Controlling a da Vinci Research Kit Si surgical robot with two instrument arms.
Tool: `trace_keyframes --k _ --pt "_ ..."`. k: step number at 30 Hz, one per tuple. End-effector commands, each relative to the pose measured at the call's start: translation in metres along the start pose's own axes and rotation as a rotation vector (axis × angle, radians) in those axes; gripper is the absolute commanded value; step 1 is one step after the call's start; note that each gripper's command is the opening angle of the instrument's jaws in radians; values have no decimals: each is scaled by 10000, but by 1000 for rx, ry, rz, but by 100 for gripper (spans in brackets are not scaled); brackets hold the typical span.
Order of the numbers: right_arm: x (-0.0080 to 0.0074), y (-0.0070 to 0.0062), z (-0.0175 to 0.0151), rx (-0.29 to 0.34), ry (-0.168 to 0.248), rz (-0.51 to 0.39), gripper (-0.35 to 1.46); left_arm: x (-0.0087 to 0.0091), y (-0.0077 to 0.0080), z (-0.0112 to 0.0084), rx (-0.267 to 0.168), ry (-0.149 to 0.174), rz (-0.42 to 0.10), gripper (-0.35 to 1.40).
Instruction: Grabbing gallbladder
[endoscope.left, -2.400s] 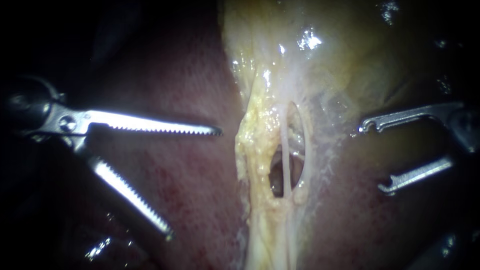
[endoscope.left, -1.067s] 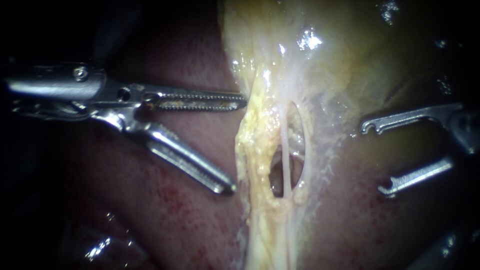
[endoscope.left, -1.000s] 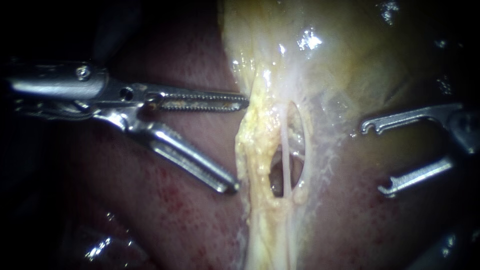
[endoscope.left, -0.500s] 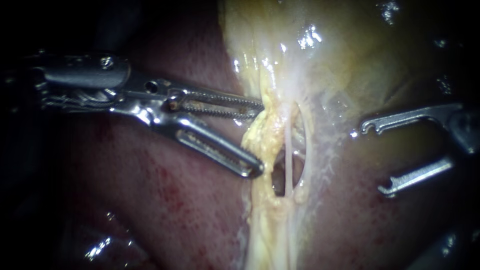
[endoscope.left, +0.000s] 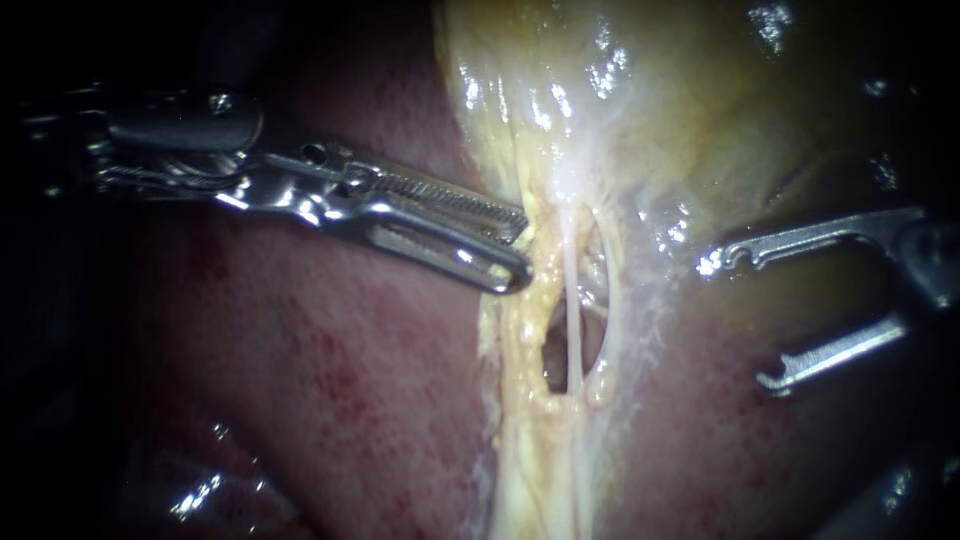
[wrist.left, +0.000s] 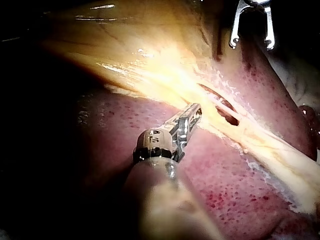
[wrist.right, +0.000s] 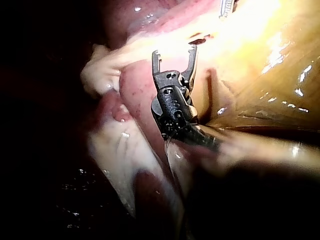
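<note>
**Left jaws closed on the gallbladder's margin**

My left instrument (endoscope.left: 520, 247) has advanced rightward. Its toothed jaws, wide apart a moment ago, now lie nearly together, clamped on the yellow fatty margin of the gallbladder (endoscope.left: 640, 100), which spreads across the far centre. The bite sits just left of the window crossed by a pale tube (endoscope.left: 572, 300). I judge the grasp made but shallow, with retraction still to come. My right instrument (endoscope.left: 745, 318) stays well right, jaws apart and empty, over the liver (endoscope.left: 350, 380).
</note>
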Motion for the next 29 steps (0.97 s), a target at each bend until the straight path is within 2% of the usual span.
trace_keyframes --k 1,2,8,29 --pt "0 0 0 0 0 0 59 0 0 -1 -3 3 1 -28" --pt "0 0 0 0 0 0 59 1 0 -2 -7 5 2 -35" --pt "0 0 0 0 0 0 59 3 -1 -5 -10 16 -4 -35" --pt "0 -1 0 0 0 5 59 3 -3 -8 -11 16 -4 -35"
